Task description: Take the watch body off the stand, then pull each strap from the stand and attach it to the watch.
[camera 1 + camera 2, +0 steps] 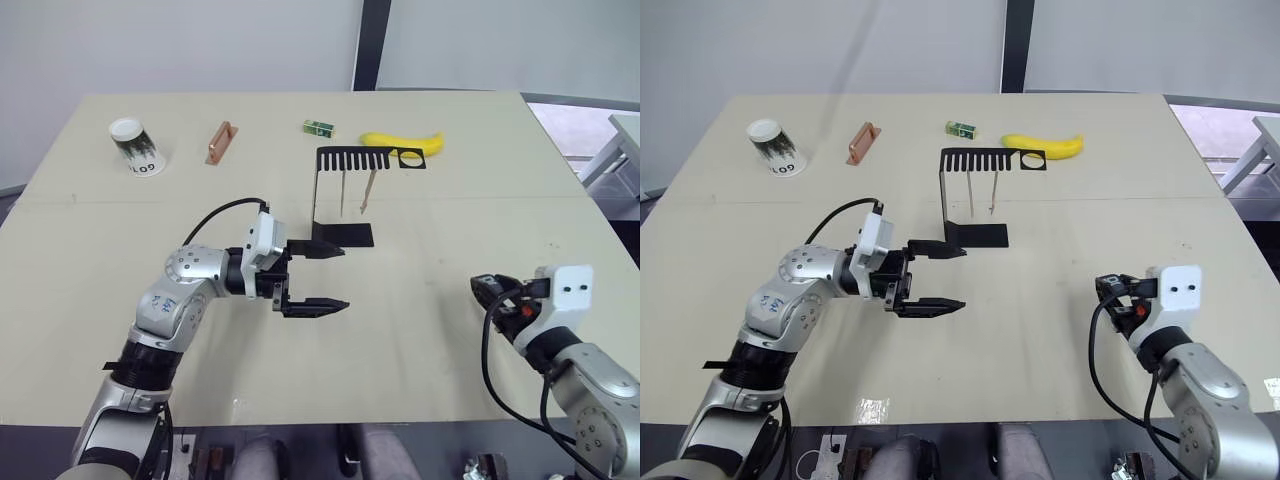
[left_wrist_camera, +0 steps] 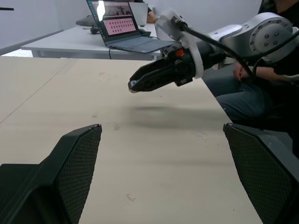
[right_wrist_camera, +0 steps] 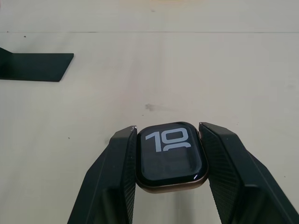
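Right gripper (image 3: 170, 161) is clamped on the watch body (image 3: 171, 156), one finger on each side of the case, held above the table (image 1: 450, 230) well to the right of the stand (image 1: 340, 200) and nearer the robot. Both straps (image 1: 368, 190) hang from the stand's comb plate. Left gripper (image 1: 315, 278) hovers just in front of the stand's foot, fingers spread wide, holding nothing.

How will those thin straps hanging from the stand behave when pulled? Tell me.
The straps are thin and narrow, hanging straight from the comb slots, so probably light and floppy once free. The stand has a thin upright on a flat foot; a sideways tug might tip or slide it. The open left pincer could brace it.
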You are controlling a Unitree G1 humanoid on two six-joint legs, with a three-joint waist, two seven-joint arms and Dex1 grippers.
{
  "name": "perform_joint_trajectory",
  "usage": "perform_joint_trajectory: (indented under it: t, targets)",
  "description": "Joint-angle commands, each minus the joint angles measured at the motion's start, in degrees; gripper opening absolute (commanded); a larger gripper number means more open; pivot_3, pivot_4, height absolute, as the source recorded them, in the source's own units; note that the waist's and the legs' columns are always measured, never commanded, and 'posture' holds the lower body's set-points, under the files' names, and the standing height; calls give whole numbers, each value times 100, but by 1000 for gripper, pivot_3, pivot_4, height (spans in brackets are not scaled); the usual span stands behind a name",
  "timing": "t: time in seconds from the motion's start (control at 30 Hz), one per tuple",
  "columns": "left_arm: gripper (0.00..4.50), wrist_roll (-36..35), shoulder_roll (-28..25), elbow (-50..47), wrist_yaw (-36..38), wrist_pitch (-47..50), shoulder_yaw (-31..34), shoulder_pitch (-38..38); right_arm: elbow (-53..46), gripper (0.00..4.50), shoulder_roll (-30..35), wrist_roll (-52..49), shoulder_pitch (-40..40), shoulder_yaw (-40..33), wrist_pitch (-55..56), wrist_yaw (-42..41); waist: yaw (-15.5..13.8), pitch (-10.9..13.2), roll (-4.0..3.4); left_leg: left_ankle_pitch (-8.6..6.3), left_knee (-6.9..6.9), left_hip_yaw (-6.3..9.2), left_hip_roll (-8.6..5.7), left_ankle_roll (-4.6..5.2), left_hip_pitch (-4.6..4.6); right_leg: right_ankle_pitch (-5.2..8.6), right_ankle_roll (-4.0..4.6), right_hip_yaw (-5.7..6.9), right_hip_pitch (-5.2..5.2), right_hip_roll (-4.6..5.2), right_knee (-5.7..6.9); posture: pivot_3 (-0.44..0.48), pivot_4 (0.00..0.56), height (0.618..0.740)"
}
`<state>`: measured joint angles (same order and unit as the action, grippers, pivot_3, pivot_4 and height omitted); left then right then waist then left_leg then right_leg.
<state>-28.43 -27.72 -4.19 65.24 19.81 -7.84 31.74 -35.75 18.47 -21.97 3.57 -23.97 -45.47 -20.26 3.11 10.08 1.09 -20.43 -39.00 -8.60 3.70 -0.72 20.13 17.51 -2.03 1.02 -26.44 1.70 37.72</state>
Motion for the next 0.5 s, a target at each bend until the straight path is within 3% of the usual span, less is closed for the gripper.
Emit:
perform_joint_trajectory:
  t: [0.03,0.5]
  targets:
    - [4500,-29,-42,-187,108,-38,33,37,253,1560,-41,117,69,238,680,-69,0,0,0,0,0,0,1,-1,0,0,0,-2,0,-2,0,0,150,740]
    - [4500,-66,-100,-341,39,163,115,34,1271,1560,-10,207,-41,608,1619,-22,-13,0,0,0,-4,0,1,-1,-1,0,0,-16,0,-5,5,0,150,740]
